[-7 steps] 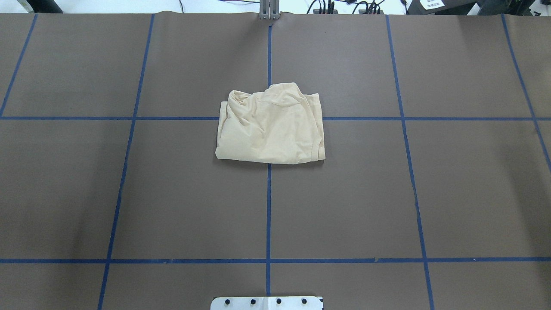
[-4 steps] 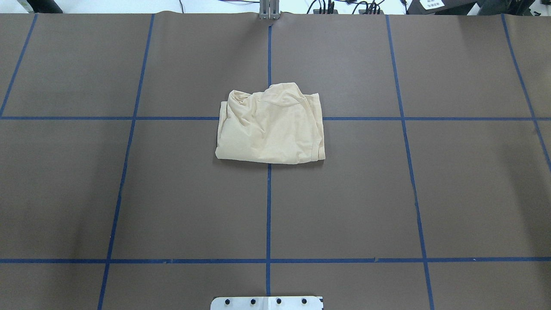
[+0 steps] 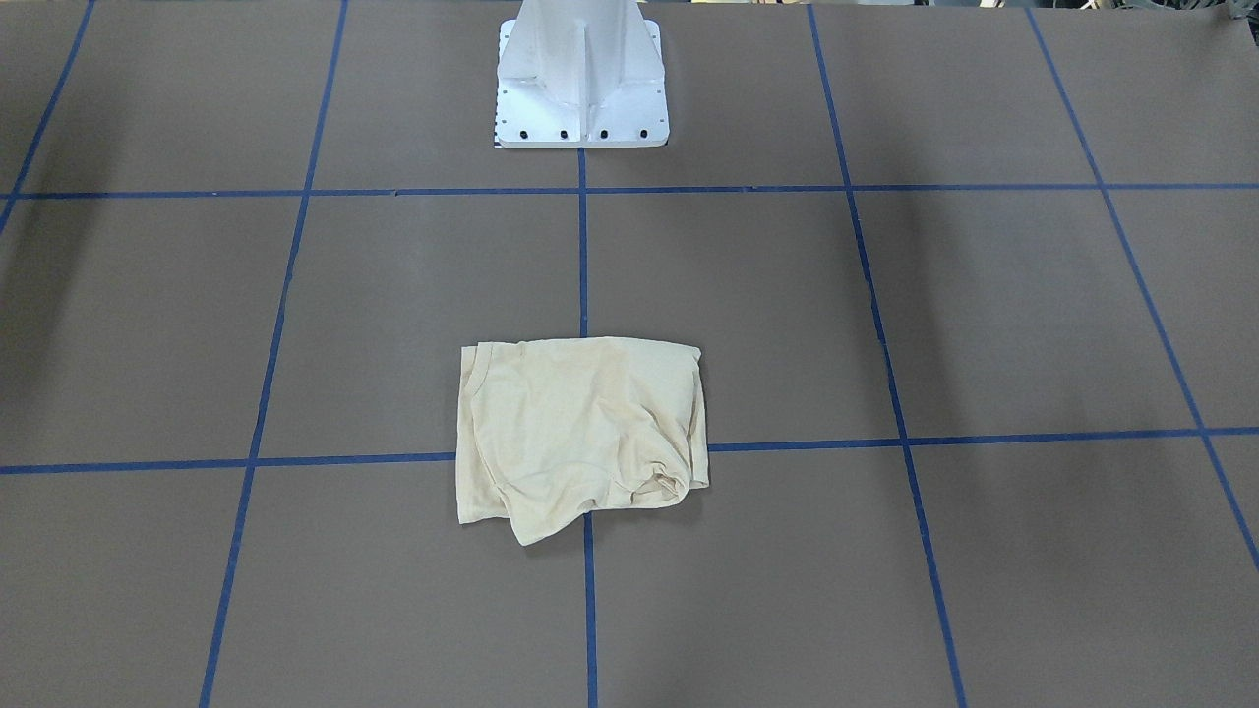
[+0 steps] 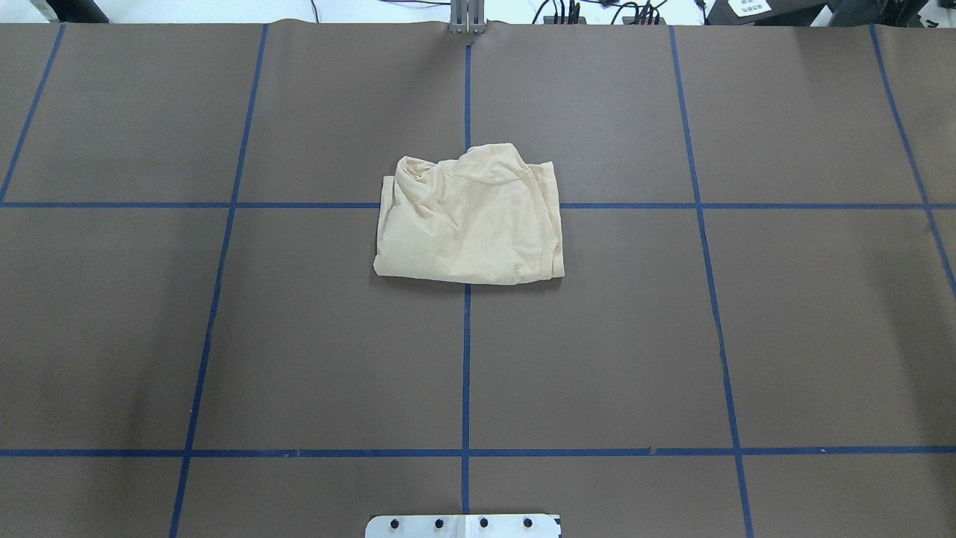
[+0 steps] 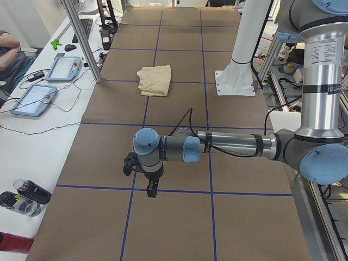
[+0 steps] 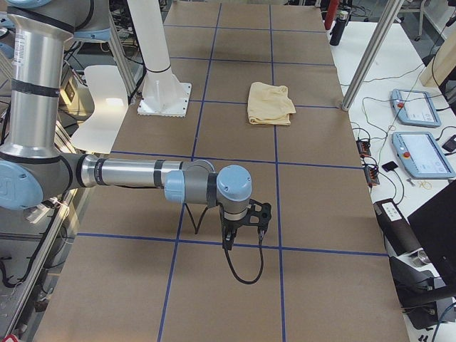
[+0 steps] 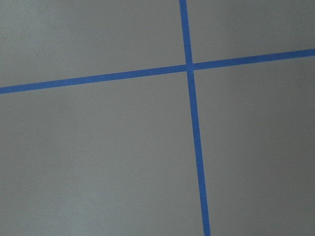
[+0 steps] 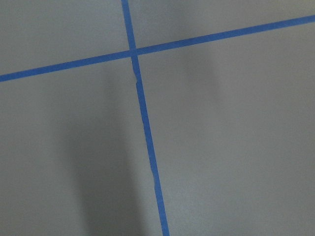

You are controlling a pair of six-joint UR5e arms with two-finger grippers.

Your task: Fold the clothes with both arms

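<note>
The clothes (image 4: 469,217) are a pale cream-yellow shirt lying folded into a rumpled rectangle at the middle of the brown table, also seen in the front view (image 3: 580,433) and both side views (image 5: 155,80) (image 6: 269,103). No print shows. Nothing touches them. My left gripper (image 5: 151,191) hangs pointing down over a blue tape line near the table's left end, far from the clothes. My right gripper (image 6: 228,241) hangs the same way near the right end. Whether either is open or shut I cannot tell. Both wrist views show only bare table and crossing tape.
The white pedestal base (image 3: 582,79) stands at the robot's edge of the table. Along the far side run a metal post (image 5: 81,38), pendant tablets (image 5: 64,68) (image 6: 417,107), cables and bottles (image 5: 32,191). A person's arm (image 5: 11,51) rests there.
</note>
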